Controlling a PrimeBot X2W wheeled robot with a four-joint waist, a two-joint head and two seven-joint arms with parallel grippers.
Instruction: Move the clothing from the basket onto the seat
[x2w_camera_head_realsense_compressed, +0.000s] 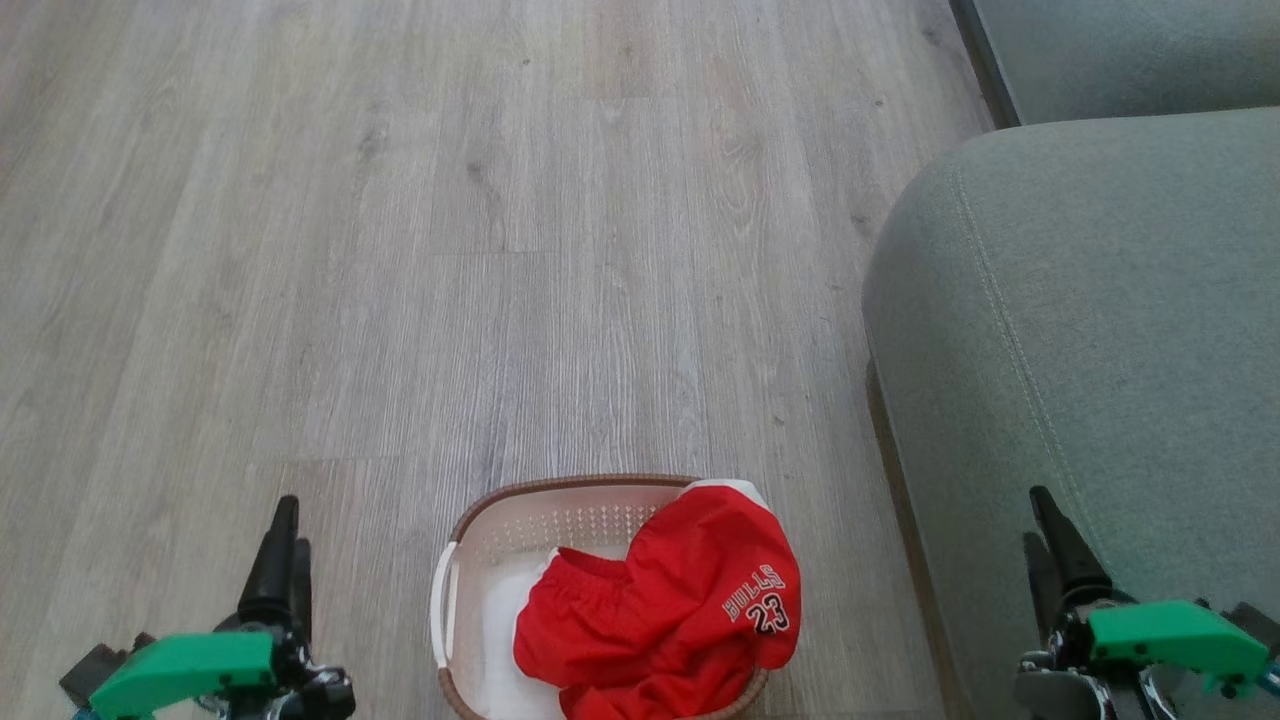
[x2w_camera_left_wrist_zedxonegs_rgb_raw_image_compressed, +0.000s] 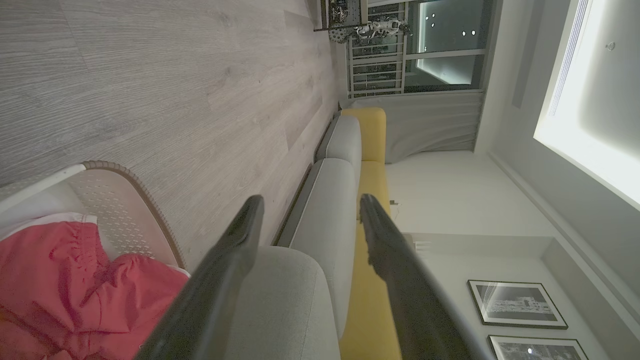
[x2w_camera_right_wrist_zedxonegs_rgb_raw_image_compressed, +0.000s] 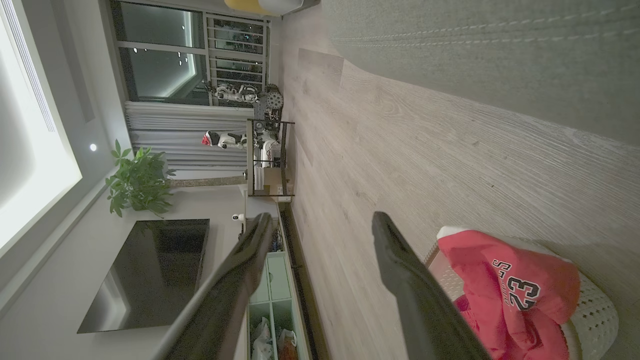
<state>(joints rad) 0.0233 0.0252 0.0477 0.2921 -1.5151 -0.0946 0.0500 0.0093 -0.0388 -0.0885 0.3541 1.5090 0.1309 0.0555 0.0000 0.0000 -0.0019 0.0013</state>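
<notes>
Left gripper (x2w_camera_left_wrist_zedxonegs_rgb_raw_image_compressed: 311, 200), right gripper (x2w_camera_right_wrist_zedxonegs_rgb_raw_image_compressed: 322, 216) wide, empty. BULLS 23 garment (x2w_camera_head_realsense_compressed: 700, 590) overhangs basket (x2w_camera_head_realsense_compressed: 560, 487) rim lower-centre; lift may drag basket.

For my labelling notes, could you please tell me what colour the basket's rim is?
The basket rim is brown, clearest in the head view.

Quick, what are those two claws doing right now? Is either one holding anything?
Left gripper: open, holding nothing.
Right gripper: open, holding nothing.
</notes>
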